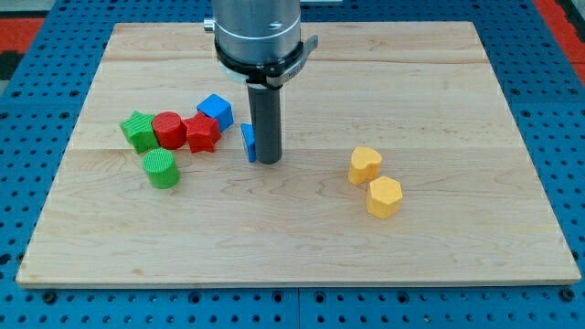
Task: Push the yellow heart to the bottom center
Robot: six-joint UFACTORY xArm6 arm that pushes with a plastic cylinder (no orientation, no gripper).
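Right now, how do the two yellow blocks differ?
The yellow heart lies nearer the view's top and left; the yellow hexagon sits just below and right of it, close by or touching. The heart has a notched outline, while the hexagon has flat straight sides. The heart is also the closer one to my tip, which stands well to their left beside a small blue block. Both share the same yellow and similar size.

A pale wooden board (pixel 302 247) rests on blue perforated surface (pixel 558 110).

Single view, raised in front, angled down, whole wooden board (pixel 302 247) in frame
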